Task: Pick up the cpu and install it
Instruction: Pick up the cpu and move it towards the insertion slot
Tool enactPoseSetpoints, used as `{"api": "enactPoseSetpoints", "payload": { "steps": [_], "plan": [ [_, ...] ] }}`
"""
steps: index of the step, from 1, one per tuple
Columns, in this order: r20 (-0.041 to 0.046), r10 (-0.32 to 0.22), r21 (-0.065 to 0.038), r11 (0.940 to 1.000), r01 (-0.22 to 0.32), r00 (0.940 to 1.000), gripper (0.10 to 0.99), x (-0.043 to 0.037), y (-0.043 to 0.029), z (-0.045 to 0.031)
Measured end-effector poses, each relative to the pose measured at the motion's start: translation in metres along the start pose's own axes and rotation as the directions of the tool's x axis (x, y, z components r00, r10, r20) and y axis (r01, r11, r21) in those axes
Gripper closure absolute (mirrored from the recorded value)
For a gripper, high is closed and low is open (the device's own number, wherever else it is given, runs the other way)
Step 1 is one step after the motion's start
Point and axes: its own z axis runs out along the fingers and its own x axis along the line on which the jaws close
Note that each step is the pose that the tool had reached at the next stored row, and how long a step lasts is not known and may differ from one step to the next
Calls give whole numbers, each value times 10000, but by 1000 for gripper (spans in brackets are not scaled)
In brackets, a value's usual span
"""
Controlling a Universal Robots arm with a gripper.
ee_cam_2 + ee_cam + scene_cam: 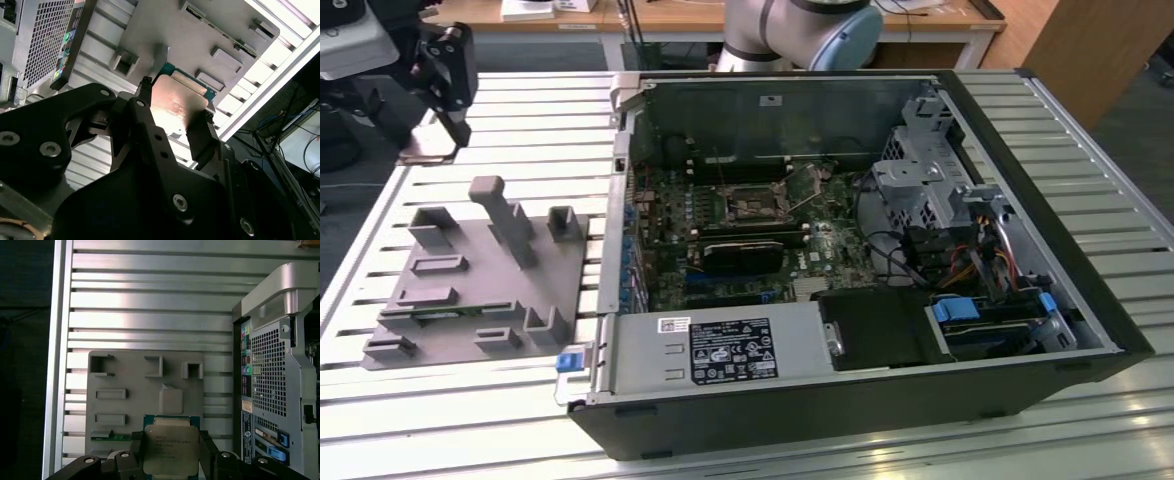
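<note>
The cpu point(170, 450) was seen gripped at opposite edges by the fingers of the gripper point(172, 452), which were closed onto it. It was held near the grey tray point(125, 410), outside the computer case point(854, 250).

In the first wrist view the picture's edge cuts off one rim of the small flat square silvery-grey cpu point(170, 447). The fingers point(137, 452) of the black metal tool point(172, 456) cover two of its sides, and the print on its top is too small to read. In the second wrist view the tool hides the cpu's near part and some of the grey plastic tray with upright posts point(200, 30). In the exterior view the top edge cuts the pale grey robot arm point(801, 30).
</note>
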Motion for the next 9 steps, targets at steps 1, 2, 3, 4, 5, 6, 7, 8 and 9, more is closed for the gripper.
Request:
{"api": "enactPoseSetpoints", "payload": {
  "steps": [1,2,3,4,5,6,7,8,9],
  "plan": [
    [0,1,1,10000,-1,10000,553,-10,0,0],
    [0,1,0,10000,-1,10000,553,-20,0,0],
    [0,0,0,10000,0,10000,553,-31,0,0],
    [0,1,0,10000,-1,10000,553,-42,0,0],
    [0,0,0,10000,0,10000,553,-53,0,0],
    [0,0,0,10000,0,10000,553,-65,0,1],
    [1,1,0,10000,-1,10000,553,-78,0,1],
    [0,0,0,10000,0,10000,553,-90,0,1],
    [1,0,0,10000,0,10000,553,-102,0,1]
  ]
}}
